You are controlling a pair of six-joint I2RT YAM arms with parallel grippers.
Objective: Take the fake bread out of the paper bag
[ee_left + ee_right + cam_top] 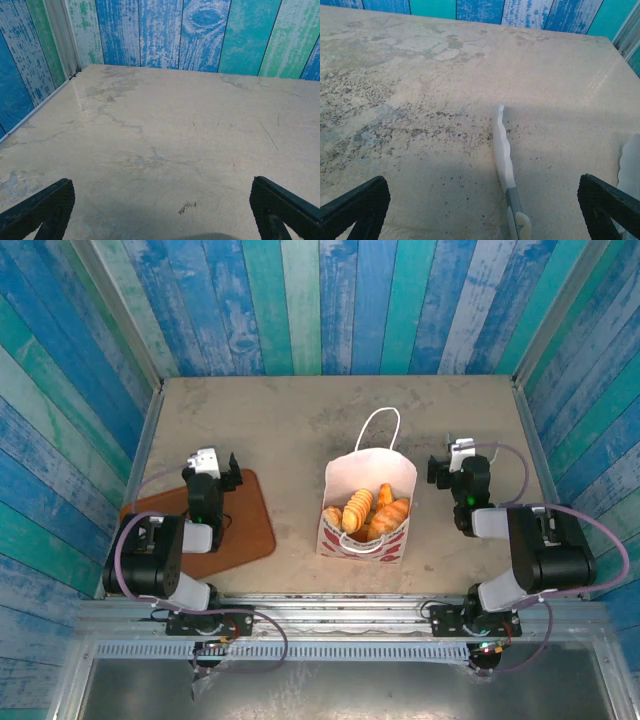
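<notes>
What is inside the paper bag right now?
Golden ridged croissants and orange-brown rolls show in the open mouth of the paper bag. Any pieces beneath them are covered by that top layer and the bag's walls.

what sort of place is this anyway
Likely a staged robot test cell: painted plank walls box in a small table, left arm and right arm are bolted at its near edge, and a paper bag holds glossy fake bread.

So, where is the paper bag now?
In the top view the paper bag stands open near the middle of the table, to the right of the brown tray.
</notes>
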